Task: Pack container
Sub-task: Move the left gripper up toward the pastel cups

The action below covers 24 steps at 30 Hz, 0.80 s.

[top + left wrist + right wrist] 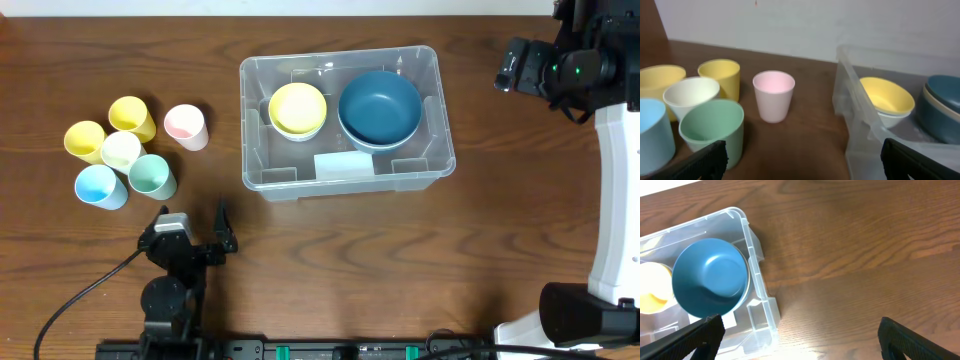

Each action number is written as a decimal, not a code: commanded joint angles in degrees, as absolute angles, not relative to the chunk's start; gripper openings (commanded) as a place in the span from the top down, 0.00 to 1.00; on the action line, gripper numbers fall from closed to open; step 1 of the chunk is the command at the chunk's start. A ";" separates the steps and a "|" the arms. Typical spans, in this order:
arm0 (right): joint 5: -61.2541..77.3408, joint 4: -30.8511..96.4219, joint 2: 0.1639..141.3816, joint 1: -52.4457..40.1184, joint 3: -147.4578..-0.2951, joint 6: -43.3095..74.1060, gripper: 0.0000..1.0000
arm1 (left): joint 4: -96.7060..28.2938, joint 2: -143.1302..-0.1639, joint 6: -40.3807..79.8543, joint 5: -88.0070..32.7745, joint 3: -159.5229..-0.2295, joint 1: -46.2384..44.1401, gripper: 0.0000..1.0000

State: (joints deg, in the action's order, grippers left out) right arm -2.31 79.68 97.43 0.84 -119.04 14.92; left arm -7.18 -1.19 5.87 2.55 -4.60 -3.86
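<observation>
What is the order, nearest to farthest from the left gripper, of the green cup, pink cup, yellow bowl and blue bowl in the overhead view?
1. The green cup, just beyond the left gripper, in the cup cluster.
2. The pink cup, farther back, at the cluster's right edge.
3. The yellow bowl, in the container's left part.
4. The blue bowl, in its right part.

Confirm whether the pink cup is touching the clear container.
Apart. The overhead view shows bare tabletop between the pink cup and the container.
</observation>
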 commanded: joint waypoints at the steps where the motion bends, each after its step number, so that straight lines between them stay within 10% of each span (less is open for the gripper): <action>1: -2.11 79.75 97.03 1.13 -119.02 15.81 0.01 | -11.33 -2.50 7.81 1.28 -14.24 -3.66 0.02; 14: -2.13 79.75 97.03 1.10 -119.02 15.81 0.01 | -55.00 -31.70 7.79 -2.94 -59.51 -3.66 0.02; 24: -2.13 79.75 97.03 1.13 -119.02 15.84 0.01 | -64.34 -42.35 7.79 -7.75 -67.83 -3.66 0.02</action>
State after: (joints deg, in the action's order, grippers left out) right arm -2.24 79.70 97.43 0.84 -119.04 14.94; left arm -63.96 -40.75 7.53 -6.15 -67.22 -3.84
